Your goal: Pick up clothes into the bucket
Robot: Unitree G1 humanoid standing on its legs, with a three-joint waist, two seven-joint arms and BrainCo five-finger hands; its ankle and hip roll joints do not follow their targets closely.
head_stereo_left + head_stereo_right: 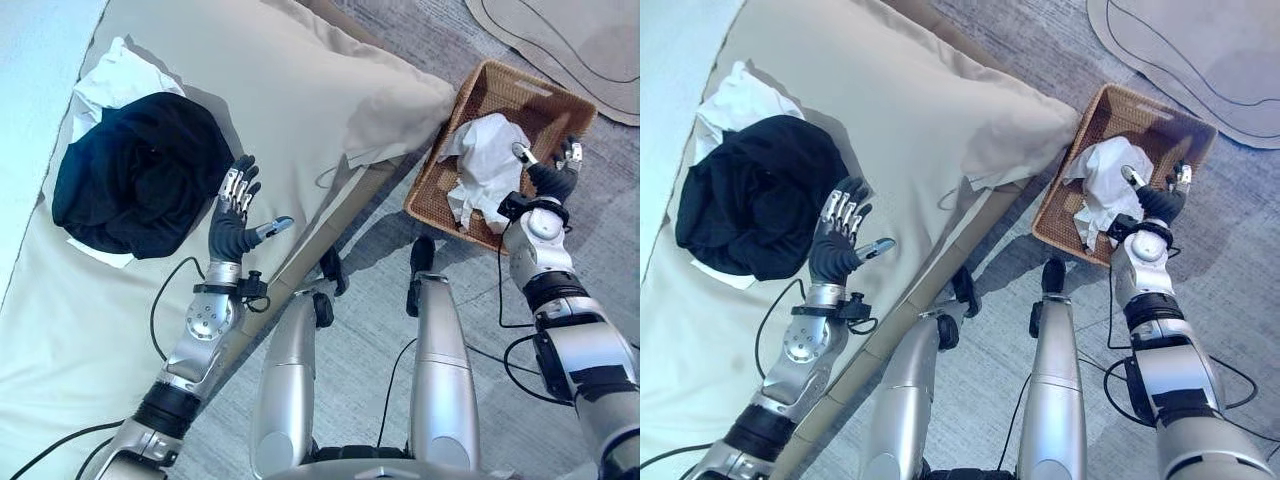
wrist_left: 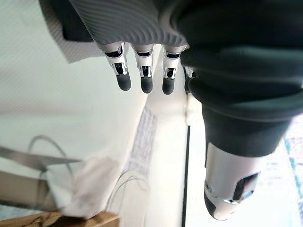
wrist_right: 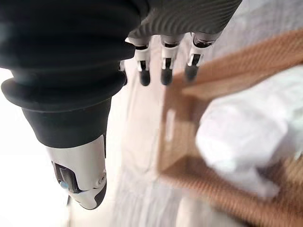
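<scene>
A dark navy garment lies bunched on the beige bed, on top of a white cloth. My left hand hovers open just right of the dark garment, fingers spread, holding nothing. A brown wicker basket stands on the grey carpet to the right of the bed, with a crumpled white garment inside it. My right hand hangs over the basket's near right side, open, beside the white garment. In the right wrist view the white garment lies in the basket past my straight fingers.
The bed's bare beige corner lies between the dark garment and the basket. The bed's edge runs diagonally past my left arm. A pale rug lies on the carpet behind the basket.
</scene>
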